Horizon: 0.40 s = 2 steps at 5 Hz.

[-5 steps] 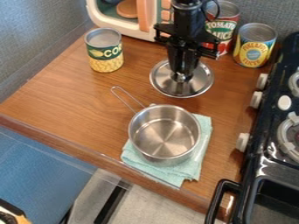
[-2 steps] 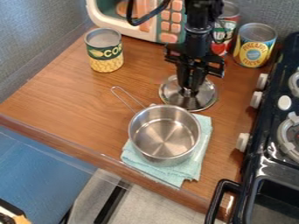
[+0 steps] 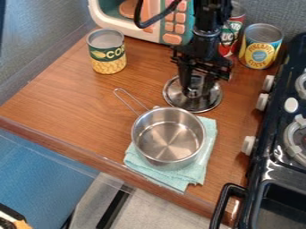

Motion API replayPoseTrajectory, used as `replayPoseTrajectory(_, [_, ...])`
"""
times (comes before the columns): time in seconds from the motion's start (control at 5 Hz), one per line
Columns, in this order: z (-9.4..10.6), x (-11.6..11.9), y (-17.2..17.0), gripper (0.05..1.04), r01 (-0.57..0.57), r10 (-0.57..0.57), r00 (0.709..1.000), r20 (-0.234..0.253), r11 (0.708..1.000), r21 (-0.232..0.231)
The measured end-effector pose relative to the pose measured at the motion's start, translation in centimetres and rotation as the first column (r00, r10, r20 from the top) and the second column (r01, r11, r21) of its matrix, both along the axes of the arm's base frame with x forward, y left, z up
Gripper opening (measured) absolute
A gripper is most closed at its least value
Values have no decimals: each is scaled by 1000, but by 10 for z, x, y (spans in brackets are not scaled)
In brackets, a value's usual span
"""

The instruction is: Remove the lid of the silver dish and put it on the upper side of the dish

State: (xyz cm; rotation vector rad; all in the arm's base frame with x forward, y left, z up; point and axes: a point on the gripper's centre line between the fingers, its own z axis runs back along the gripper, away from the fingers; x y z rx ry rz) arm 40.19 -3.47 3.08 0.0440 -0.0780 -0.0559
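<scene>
End effector point(image 3: 195, 89) spread about the knob of the lid point(image 3: 194, 104), which lies beyond the pot point(image 3: 169, 137). Placing looks finished; next, rise straight up without dragging it.

Landmark: silver pot point(image 3: 169, 136). Gripper point(image 3: 193, 91) above it covers much of the lid's point(image 3: 175, 96) middle; exact grip contact can't be told. Arm point(image 3: 209, 20), cut by top edge, hides part of the red can point(image 3: 235, 38) up-right of the pot. Pot covers most of the cloth point(image 3: 201, 167) under it. Microwave point(image 3: 119, 25), up-left, and stove point(image 3: 264, 154), right, are cropped.
</scene>
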Motion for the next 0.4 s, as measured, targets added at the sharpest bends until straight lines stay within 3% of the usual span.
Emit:
replayPoseTrajectory(0.2, [22,-5,0,1014,6,-6,999,44,1000,-5])
replayPoseTrajectory(0.4, [38,-8,-1,1011,11,-9,998,56,1000,-26])
